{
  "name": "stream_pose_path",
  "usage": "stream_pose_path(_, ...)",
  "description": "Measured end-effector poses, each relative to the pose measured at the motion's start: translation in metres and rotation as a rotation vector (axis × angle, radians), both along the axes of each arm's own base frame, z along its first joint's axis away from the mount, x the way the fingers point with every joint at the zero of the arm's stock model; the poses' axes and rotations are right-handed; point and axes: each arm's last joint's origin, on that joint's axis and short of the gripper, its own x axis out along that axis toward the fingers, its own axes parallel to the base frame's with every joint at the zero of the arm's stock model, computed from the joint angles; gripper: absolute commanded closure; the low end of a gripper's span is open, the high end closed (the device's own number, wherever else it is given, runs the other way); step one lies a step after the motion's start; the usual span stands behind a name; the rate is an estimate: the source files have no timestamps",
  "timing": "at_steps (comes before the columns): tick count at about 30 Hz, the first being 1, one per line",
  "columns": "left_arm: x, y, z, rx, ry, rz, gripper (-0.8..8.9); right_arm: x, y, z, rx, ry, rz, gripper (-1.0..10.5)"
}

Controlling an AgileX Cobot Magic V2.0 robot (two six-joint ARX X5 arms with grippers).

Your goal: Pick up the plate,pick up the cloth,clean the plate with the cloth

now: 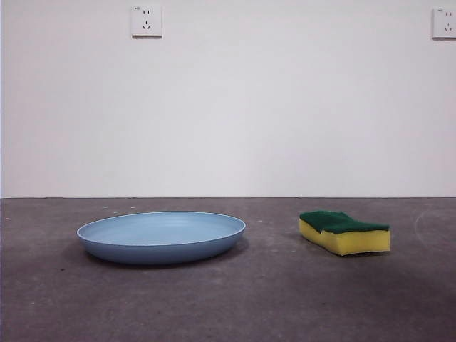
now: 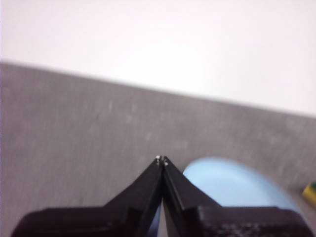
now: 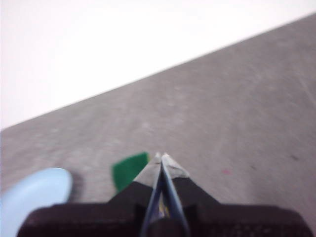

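We see the wide, shallow, round light-blue matte plastic plate [image 1: 162, 236] lying flat on the dark grey table [image 1: 228, 306], with the small wavy-sided yellow sponge block topped by a dark green scouring layer [image 1: 345, 232] well apart from it on the same surface. This sponge serves as the cloth of the task. Neither item is held.

The left gripper [image 2: 162, 160] hangs above the table near the plate, its two black jaws pressed together at the tips and clamped on nothing. The right gripper [image 3: 161, 157] hangs near the sponge, its jaws likewise together and empty.

We judge the plate to be light, stiff and somewhat slippery; its low raised rim offers the only practical hold, taken with one jaw inside and one outside the edge. We judge the sponge to be very light, soft and compressible; a hold across its narrow waist should keep it from twisting.

The plate contains nothing visible; its inner surface appears bare
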Motion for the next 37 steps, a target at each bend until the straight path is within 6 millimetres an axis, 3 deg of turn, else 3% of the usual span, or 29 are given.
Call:
stream_pose_path(7,0.006,0.0,0.052,-0.007,0.006,-0.005,8.19,0.006,0.001,0.053,0.005,0.046,0.019,9.6)
stream_pose_path(16,0.048,-0.008,0.103,0.047,0.264,-0.2,8.18,0.035,0.006,0.116,-0.082,0.203,0.144,9.4)
stream_pose_path(18,0.06,-0.01,0.109,0.049,0.342,-0.267,8.16,0.044,0.008,0.126,-0.119,0.26,0.181,8.6)
stream_pose_path(21,0.077,-0.012,0.112,0.04,0.453,-0.338,7.83,0.06,0.01,0.135,-0.158,0.33,0.219,5.7)
stream_pose_path(24,0.089,-0.014,0.112,0.036,0.516,-0.367,4.85,0.073,0.011,0.14,-0.173,0.361,0.227,4.1)
stream_pose_path(26,0.094,-0.014,0.111,0.035,0.535,-0.37,4.05,0.079,0.011,0.138,-0.177,0.377,0.23,4.1)
stream_pose_path(34,0.102,-0.014,0.101,0.024,0.616,-0.372,4.07,0.084,0.012,0.134,-0.183,0.413,0.235,4.1)
stream_pose_path(37,0.123,-0.015,0.109,0.024,0.664,-0.366,4.07,0.084,0.012,0.134,-0.183,0.413,0.238,4.1)
